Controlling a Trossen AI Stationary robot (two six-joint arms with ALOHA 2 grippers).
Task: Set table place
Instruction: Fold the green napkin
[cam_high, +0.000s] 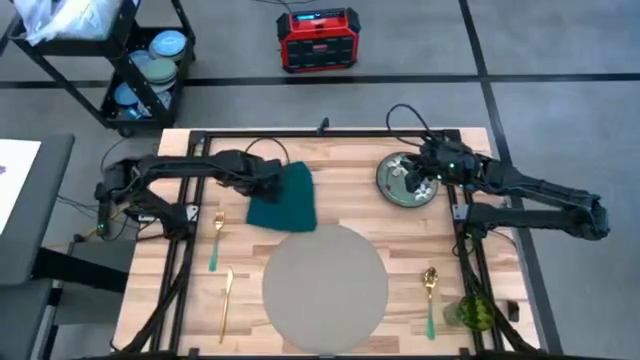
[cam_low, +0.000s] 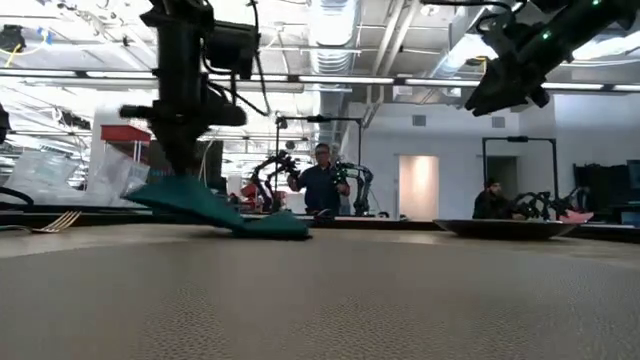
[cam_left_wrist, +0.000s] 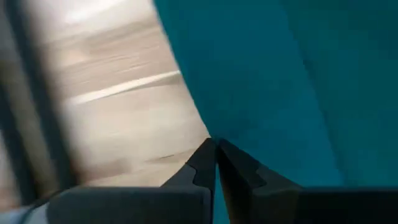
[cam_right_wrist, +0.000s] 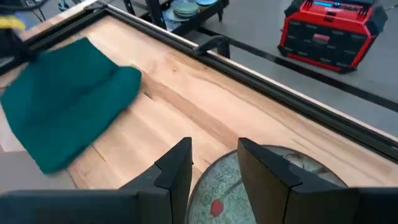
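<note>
A big workshop room with bright lights lies behind the wooden bench (cam_high: 340, 160). The round grey mat (cam_high: 325, 288) lies flat near the front edge of the bench.

The left pincer (cam_left_wrist: 216, 152) is pressed together on one edge of the green napkin (cam_high: 283, 197). It lifts that edge a little, while the other end rests on the bench, touching the back rim of the mat. The mat lies just in front of this pincer, toward the front edge. The napkin's long side runs from back to front, toward the mat.

The right pincer (cam_right_wrist: 214, 163) is spread open. It hovers over the flowered plate (cam_high: 408, 182), and the plate's rim shows right between its fingers. It is well above the plate and does not touch it. From this pincer the mat lies forward and toward the left arm. The left arm is nearer the mat.

A fork (cam_high: 216, 240), a knife (cam_high: 227, 300), a spoon (cam_high: 430, 298) and a green glass (cam_high: 474, 312) lie beside the mat.
</note>
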